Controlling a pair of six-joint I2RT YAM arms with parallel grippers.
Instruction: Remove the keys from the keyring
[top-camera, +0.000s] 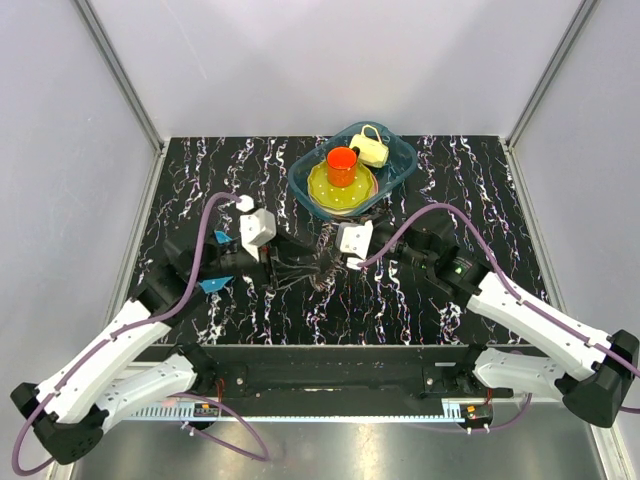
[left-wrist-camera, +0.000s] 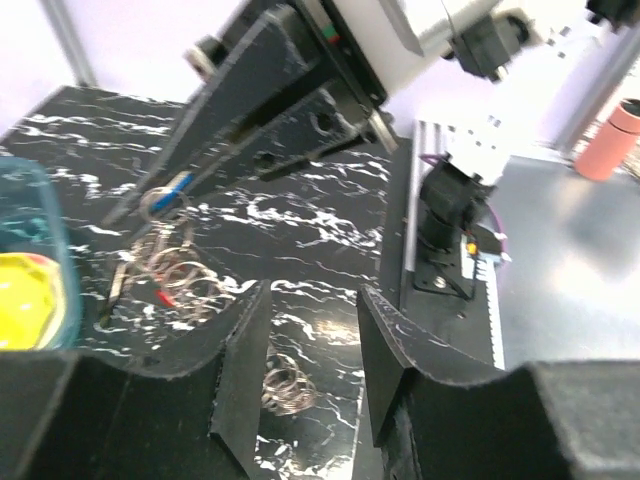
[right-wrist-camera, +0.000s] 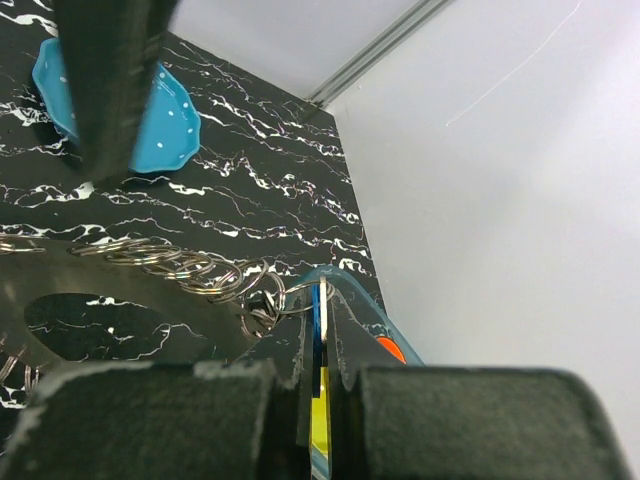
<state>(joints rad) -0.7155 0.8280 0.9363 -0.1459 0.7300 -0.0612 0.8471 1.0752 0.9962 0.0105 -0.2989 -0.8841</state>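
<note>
**Bimanual key removal, mid-task; described left to right.** At far left a sky-blue, white-dotted scalloped plate (right-wrist-camera: 160, 120) lay on the black white-veined marble-pattern table (top-camera: 420, 300), partly under the left arm. The left gripper (left-wrist-camera: 313, 310) hovered low over the table with its jaws parted and nothing between them. A small coil of silvery wire rings (left-wrist-camera: 283, 385), part of the chain running to the right gripper, showed beneath the gap.

At centre, between the two arms, were the task's objects. The slim grey-brown metal keys (left-wrist-camera: 165, 262), one with a red head, hung from the right gripper, tangled with the thin silvery wire loops of the keyring (right-wrist-camera: 190, 268).

To the right, the right gripper (right-wrist-camera: 320, 335) was clenched on a thin blue-edged piece at the edge of that tangle, apparently a blue-headed key. The wrist view shows it only edge-on, so that is a judgement.

Behind, at upper right, a translucent blue plastic bin (top-camera: 395, 165) held a round yellow plate (top-camera: 325, 190), a red cup (top-camera: 341, 165) and a pale yellow mug (top-camera: 372, 148).

**Progress, as judged.** The work looked early. One key seemed pinched for extraction, but the bulk of the keys were not yet visibly parted from the loops — whether any lay fully free could not be told. Nearly all removals appeared to lie ahead.
</note>
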